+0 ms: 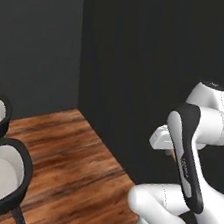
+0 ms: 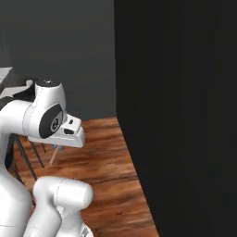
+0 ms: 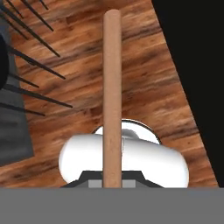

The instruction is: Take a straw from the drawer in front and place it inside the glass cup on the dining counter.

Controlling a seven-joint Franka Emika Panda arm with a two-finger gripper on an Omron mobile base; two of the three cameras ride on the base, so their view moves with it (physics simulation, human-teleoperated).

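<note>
We've got the straw point(image 3: 111, 100) clamped in our gripper point(image 3: 112, 183) mid-carry, so next we need to find the glass cup.

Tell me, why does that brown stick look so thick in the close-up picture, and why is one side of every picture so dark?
Hand view: the straw sits right at the lens, so nearness swells it; its edges look soft. Right base view: the same straw is a thin pale sliver under the tool. Both base views: the dark wall is flat, nearly black, with no glare or visible shadow; the wooden floor stays evenly lit.
</note>
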